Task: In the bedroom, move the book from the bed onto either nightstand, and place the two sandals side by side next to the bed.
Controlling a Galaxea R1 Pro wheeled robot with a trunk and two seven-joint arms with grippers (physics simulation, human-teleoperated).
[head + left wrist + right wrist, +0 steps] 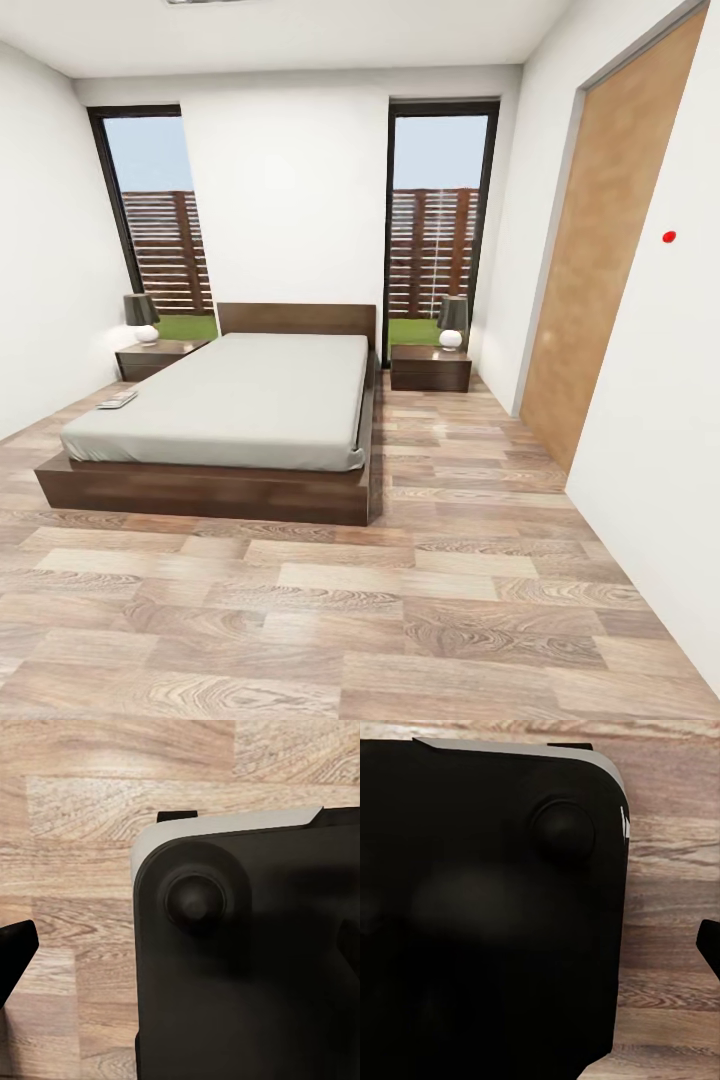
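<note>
- From the head camera I see the bedroom, with the bed (250,410) ahead and to the left on the wood plank floor (400,600).
- The book (118,399) lies flat on the mattress at the bed's left edge, near the left nightstand (155,358).
- A second nightstand (430,368) stands just right of the bed; each carries a lamp (452,322).
- Both wrist cameras look down at the robot's dark base (247,967) over floor planks.
- I cannot tell whether either end effector is apart or together.
</note>
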